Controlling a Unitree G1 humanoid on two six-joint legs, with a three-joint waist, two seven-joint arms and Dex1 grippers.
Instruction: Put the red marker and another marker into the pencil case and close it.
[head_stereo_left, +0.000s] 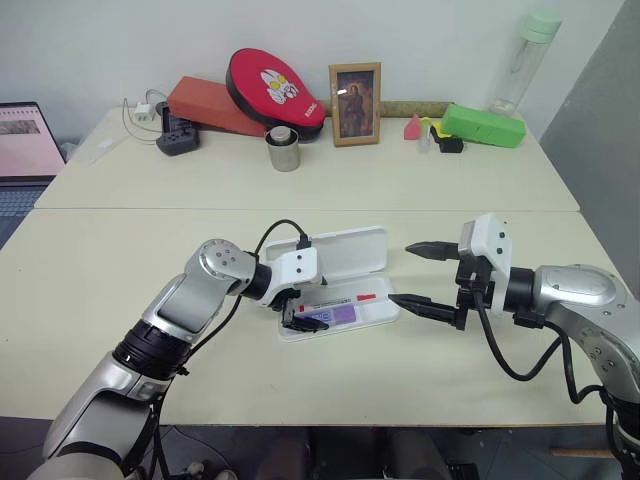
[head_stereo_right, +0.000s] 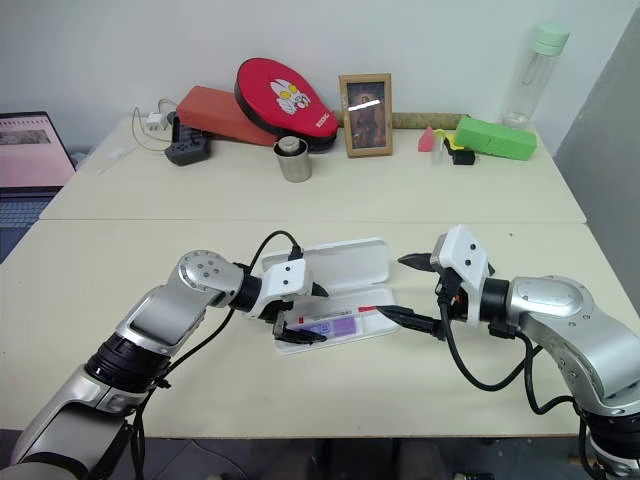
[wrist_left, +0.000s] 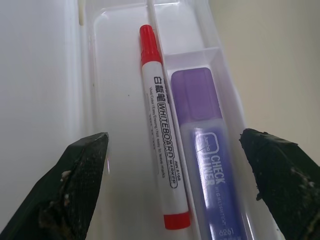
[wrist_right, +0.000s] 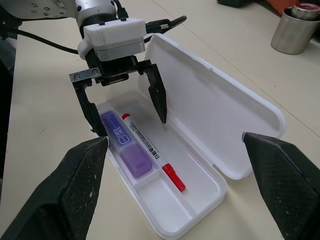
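Observation:
The pencil case (head_stereo_left: 383, 316) lies open mid-table, its lid (wrist_right: 215, 115) tilted back at an angle. Inside the tray, the red marker (wrist_left: 160, 150) and the stubby purple marker (wrist_left: 205, 150) rest side by side, the purple one in a small compartment. My left gripper (wrist_right: 132, 125) hovers just over the tray's left end, open, its fingers straddling both markers and holding nothing. My right gripper (head_stereo_left: 402, 273) stands open beside the case's right end, both fingers well above the table, nothing between the fingers.
Along the table's back edge stand a metal cup (head_stereo_left: 283, 148), a picture frame (head_stereo_left: 355, 103), a red pad (head_stereo_left: 275, 85), a green box (head_stereo_left: 483, 125) and a bottle (head_stereo_left: 525, 60). A laptop (head_stereo_left: 25, 150) sits at far left.

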